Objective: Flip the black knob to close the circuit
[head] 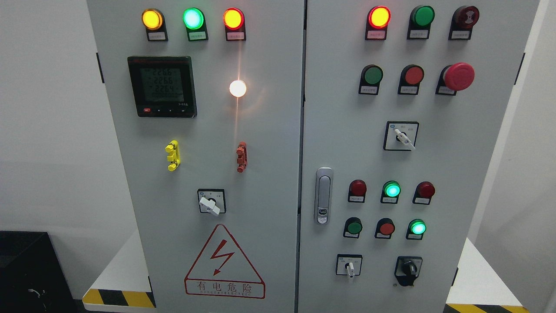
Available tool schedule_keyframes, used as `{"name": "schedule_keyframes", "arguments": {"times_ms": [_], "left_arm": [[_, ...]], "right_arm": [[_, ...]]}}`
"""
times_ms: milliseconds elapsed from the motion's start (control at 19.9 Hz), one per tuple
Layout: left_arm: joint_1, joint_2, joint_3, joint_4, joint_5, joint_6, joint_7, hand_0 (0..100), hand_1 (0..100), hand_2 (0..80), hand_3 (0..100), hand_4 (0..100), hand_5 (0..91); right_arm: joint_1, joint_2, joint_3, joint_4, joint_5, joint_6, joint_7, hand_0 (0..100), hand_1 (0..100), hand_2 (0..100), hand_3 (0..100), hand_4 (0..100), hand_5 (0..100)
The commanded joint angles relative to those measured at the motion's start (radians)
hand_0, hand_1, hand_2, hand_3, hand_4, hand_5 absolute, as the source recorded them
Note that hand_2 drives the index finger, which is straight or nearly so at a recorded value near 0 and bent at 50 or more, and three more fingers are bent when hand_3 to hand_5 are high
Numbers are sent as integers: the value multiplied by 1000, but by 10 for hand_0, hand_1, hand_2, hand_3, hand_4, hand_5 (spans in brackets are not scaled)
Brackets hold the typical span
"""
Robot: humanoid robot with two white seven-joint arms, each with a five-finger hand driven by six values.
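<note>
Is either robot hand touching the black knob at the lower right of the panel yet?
Apart. The head view shows the black knob on the cabinet's right door with nothing on it; no robot hand is in the picture.

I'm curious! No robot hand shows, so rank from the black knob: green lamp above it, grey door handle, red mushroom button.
1. Lit green round lamp, just above black rotary knob.
2. Grey metal door handle, upper left.
3. Big red mushroom button, top right.

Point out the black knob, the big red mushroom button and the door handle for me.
black knob [408, 268]: head view, on the knob's grip.
red mushroom button [458, 76]: head view, on its domed cap.
door handle [323, 195]: head view, on the silver lever's middle.
</note>
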Motion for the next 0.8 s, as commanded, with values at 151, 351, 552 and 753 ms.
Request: {"name": "schedule_keyframes", "arguments": {"times_ms": [151, 351, 552, 753], "left_arm": [[23, 0, 0, -29, 0, 0, 0, 120, 556, 0, 0, 0, 0], [23, 0, 0, -29, 0, 0, 0, 120, 556, 0, 0, 0, 0], [23, 0, 0, -29, 0, 0, 0, 120, 556, 0, 0, 0, 0], [23, 0, 0, -29, 0, 0, 0, 120, 556, 0, 0, 0, 0]], "right_arm": [[-1, 0, -5, 8, -23, -13, 2, 0, 59, 0, 0, 0, 0], [-1, 0, -31, 6, -18, -14, 2, 0, 59, 0, 0, 0, 0], [-1, -6, -51, -2, -18, -45, 2, 0, 60, 0, 0, 0, 0], [-33, -5, -68, -6, -21, -77, 18, 0, 58, 0, 0, 0, 0]]}}
